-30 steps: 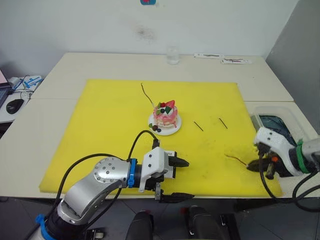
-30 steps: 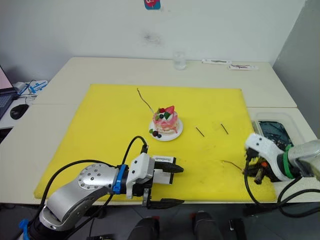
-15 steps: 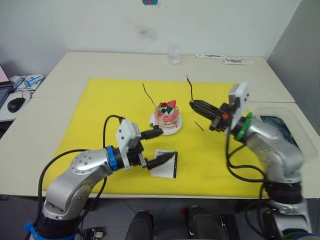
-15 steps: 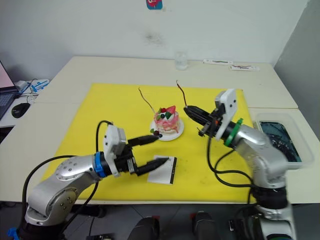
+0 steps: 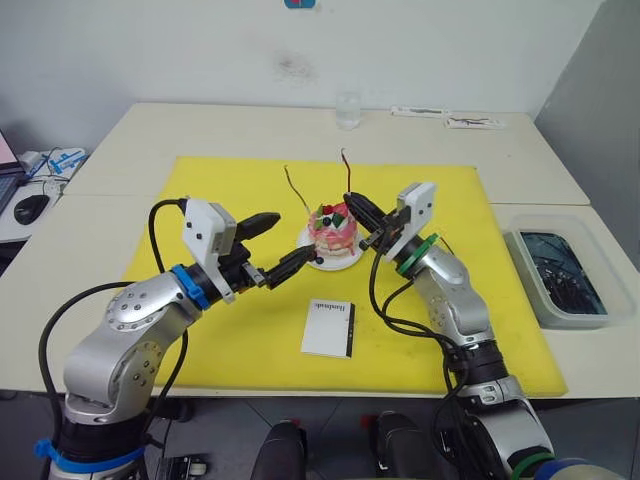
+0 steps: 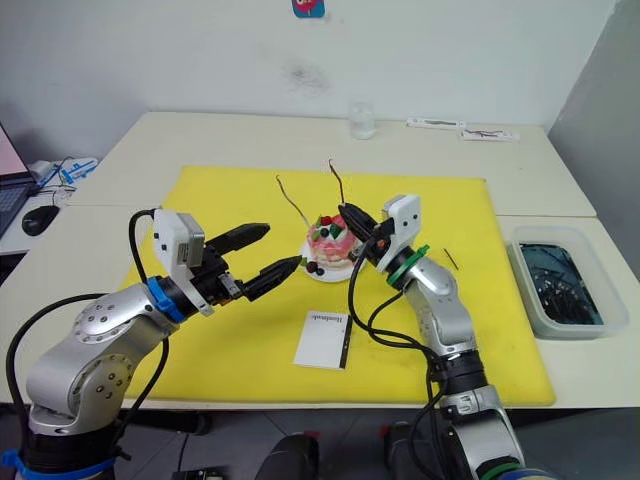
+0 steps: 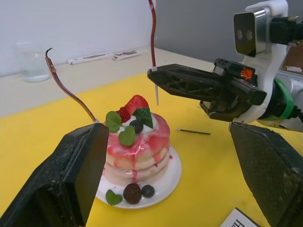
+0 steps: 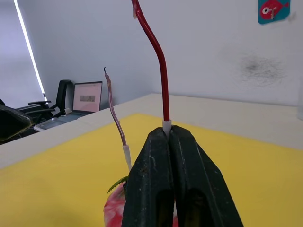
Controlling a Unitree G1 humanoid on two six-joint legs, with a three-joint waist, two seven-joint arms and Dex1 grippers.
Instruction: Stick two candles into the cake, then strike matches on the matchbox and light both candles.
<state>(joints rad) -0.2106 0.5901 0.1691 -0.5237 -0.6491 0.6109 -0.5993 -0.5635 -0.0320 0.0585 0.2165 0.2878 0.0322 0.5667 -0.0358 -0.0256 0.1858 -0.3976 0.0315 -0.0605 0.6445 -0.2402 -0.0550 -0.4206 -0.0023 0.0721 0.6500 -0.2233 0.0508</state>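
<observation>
1. Above the cake [image 5: 333, 231] my right gripper [image 5: 352, 204] stays clenched on the second candle [image 5: 345, 166], pinching it at the pale lower end so the red wavy shaft stands nearly upright. Half a second ago this gripper held the same candle further to the right, over the bare mat near the matches; a second ago it was down at the mat's near right corner, where the candle lay.

2. Seen from the left wrist, the candle's whitish tip hangs just over the strawberry and is not yet in the icing. I judge the next move to be a short straight push downward, kept vertical so the thin stick does not bend.

3. My left gripper [image 5: 270, 246] is spread wide and holds nothing. It has risen from the matchbox [image 5: 329, 328] and now sits just left of the plate [image 5: 345, 262], fingers either side of the cake's near flank.

4. The first candle [image 5: 296, 191] is already planted in the cake and leans away to the left.

5. The matchbox lies flat on the yellow mat [image 5: 200, 210], nearer me than the cake, and one match [image 6: 449, 258] lies beyond my right arm. Lighting is still entirely ahead.
</observation>
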